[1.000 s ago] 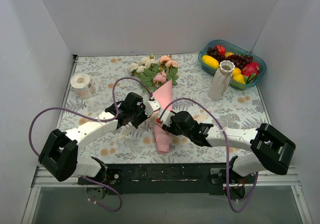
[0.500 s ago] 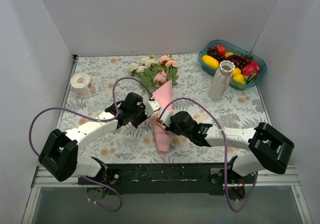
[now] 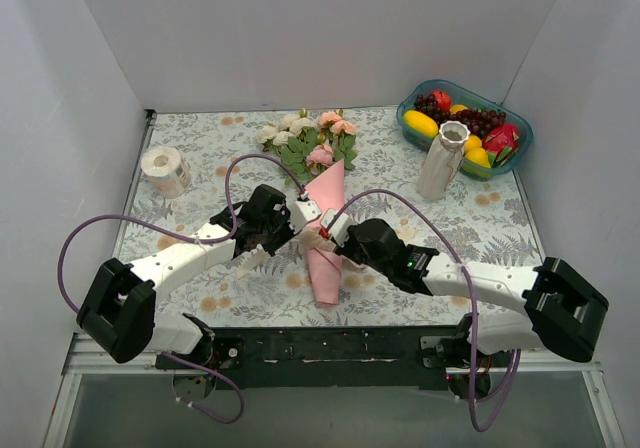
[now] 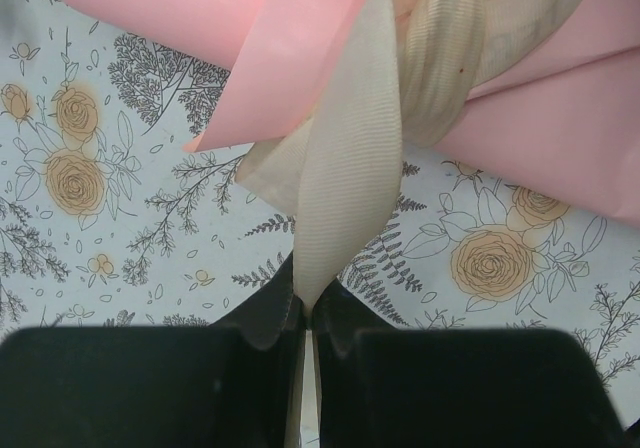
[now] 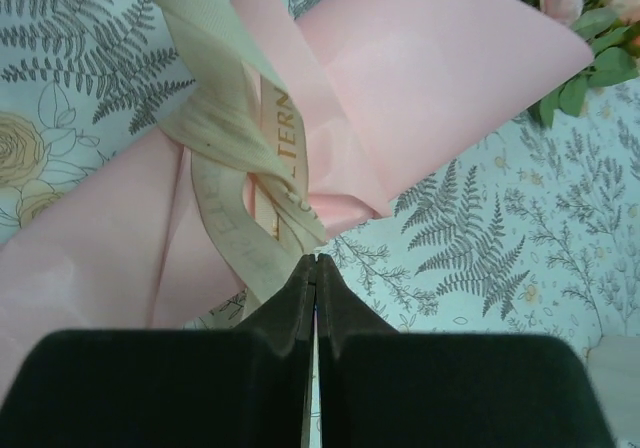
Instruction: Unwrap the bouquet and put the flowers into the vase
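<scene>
Where the pointed end of the bouquet (image 3: 325, 238) lies nearest the arm bases, its pink paper cone (image 3: 322, 268) runs away across the middle of the table (image 3: 480, 228), with the flowers (image 3: 310, 133) at the far end. On the cone's left side, the left gripper (image 4: 305, 313) is clamped on a tail of the cream ribbon (image 4: 350, 158). On the right side, the right gripper (image 5: 315, 268) has its jaws fully together, tips touching the ribbon; whether a strand is pinched cannot be told. The vase (image 3: 443, 160) stands upright at far right, well apart from the bouquet, just in front of the teal fruit bowl (image 3: 403, 120). A white tape roll (image 3: 166, 170) sits far left.
</scene>
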